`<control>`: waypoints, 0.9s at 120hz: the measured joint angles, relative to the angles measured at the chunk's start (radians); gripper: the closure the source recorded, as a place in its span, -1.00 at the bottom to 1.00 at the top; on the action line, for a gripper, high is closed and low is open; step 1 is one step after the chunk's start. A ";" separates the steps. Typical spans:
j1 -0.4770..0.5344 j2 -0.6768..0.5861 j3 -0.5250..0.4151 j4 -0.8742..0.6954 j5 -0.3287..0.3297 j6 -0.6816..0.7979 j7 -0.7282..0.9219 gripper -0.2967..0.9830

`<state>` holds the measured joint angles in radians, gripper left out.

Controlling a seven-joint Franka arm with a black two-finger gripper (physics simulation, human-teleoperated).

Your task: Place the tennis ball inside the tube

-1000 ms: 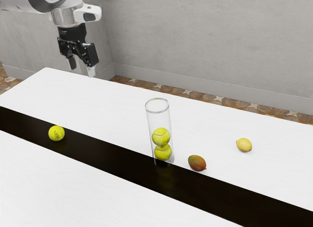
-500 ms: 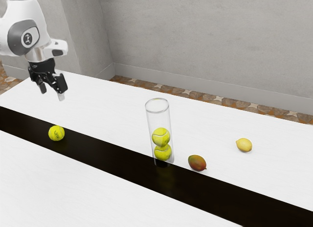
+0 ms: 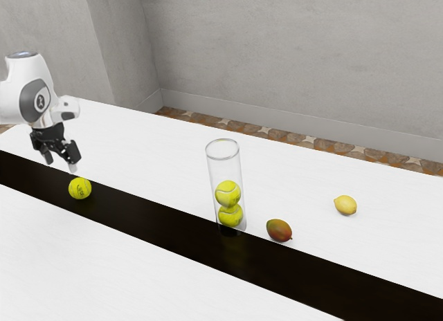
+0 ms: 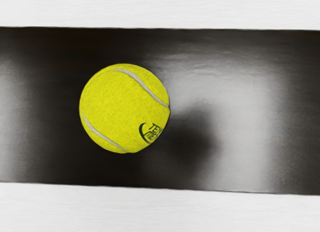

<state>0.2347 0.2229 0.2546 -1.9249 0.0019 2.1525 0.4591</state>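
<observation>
Exterior view: gripper (image 3: 60, 164) points down, fingers (image 3: 73, 154) parted; loose ball (image 3: 80, 189) near.

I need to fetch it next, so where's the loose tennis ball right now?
In the exterior view, the loose tennis ball is toward the left, on the dark stripe, just below the open hand.

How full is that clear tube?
Partly full: two tennis balls are stacked inside the tube, with empty space above them.

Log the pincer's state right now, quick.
Pincer: open, holding nothing; the loose tennis ball lies below it on the dark strip.
</observation>
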 joint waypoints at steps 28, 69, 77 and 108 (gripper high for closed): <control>0.037 0.166 -0.006 0.088 -0.032 0.069 0.103 -0.54; 0.052 0.283 -0.020 0.119 -0.091 0.156 0.225 -0.54; 0.052 0.295 -0.022 0.119 -0.101 0.173 0.243 -0.54; 0.055 0.315 -0.023 0.119 -0.134 0.207 0.296 -0.33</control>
<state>0.2899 0.5374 0.2316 -1.8059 -0.1324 2.3593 0.7547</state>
